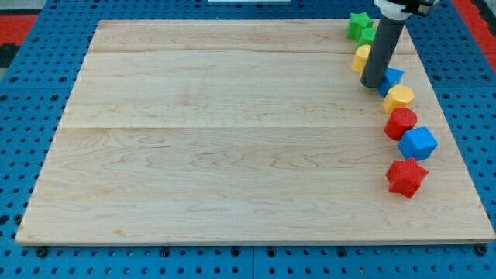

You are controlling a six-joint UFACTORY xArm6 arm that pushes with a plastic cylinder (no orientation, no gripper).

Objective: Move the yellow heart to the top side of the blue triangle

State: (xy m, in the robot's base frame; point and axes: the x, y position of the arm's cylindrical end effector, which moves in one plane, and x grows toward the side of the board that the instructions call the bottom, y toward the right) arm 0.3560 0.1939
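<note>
The yellow heart (360, 57) lies near the view's top right, partly hidden behind my rod. The blue triangle (392, 78) lies just right of and below it, also partly hidden by the rod. My tip (372, 84) rests on the board between them, touching or nearly touching both, just below the heart and left of the triangle.
A green star (358, 25) and a second green block (368, 34) lie above the heart. Below the triangle run a yellow hexagon-like block (399, 98), a red round block (401, 122), a blue cube (418, 142) and a red star (406, 177). The board's right edge (453, 132) is close.
</note>
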